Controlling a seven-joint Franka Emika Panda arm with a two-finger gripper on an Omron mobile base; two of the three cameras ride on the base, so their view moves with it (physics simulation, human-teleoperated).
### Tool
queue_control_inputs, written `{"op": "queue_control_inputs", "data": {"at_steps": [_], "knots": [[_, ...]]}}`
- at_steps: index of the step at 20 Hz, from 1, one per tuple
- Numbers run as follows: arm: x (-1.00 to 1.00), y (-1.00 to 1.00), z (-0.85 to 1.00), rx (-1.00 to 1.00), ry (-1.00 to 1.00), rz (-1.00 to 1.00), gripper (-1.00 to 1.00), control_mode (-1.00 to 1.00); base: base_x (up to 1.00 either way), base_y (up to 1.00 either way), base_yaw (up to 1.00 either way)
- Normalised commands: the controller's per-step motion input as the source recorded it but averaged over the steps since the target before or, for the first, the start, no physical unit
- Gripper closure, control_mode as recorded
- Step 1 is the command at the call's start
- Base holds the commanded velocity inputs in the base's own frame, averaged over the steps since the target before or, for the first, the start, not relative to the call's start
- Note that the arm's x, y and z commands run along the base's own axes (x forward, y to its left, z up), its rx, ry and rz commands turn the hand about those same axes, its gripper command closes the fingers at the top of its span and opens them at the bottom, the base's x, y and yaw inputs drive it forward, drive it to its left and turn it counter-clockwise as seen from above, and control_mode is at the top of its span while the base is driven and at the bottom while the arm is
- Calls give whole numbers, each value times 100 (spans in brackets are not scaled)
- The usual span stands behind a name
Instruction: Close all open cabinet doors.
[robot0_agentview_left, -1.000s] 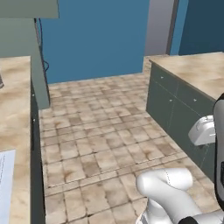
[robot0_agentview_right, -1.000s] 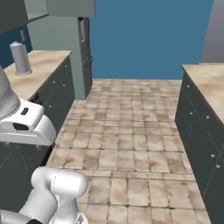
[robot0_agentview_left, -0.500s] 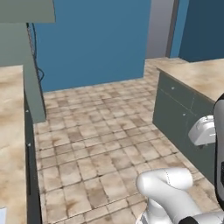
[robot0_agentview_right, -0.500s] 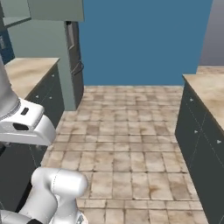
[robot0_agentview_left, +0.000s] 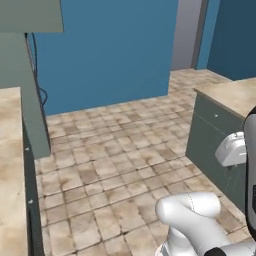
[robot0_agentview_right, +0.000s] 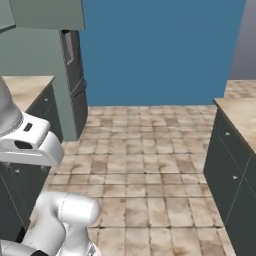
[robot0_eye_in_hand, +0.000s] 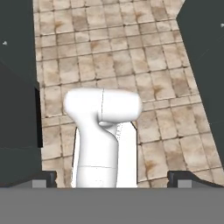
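Looking down, the hand view shows the tool (robot0_eye_in_hand: 111, 178) with its fingertips (robot0_eye_in_hand: 43, 178) wide apart, holding nothing, over the tiled floor (robot0_eye_in_hand: 109, 65). A grey-green cabinet door (robot0_agentview_right: 42, 14) sits at upper left of the right base view; benches (robot0_agentview_left: 10, 165) flank the floor.

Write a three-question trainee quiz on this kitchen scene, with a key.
1. True or false: the far wall beyond the tiled floor is blue.
2. The countertop to the arm's left is: A) mottled beige, B) black, C) plain white.
3. Fill in: in the hand view the claw is ____, with nothing between its tips.

Key: 1 true; 2 A; 3 open.
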Motion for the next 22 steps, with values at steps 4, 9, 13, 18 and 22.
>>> {"op": "queue_control_inputs", "data": {"at_steps": [4,9,13,18,22], "knots": [[0,0,0,0,0,0,-100,100,100,0,-5],[0,0,0,0,0,0,-100,100,100,0,-2],[0,0,0,0,0,0,-100,100,100,-1,0],[0,0,0,0,0,0,-100,100,72,-19,0],[0,0,0,0,0,0,-100,100,67,-30,18]]}}
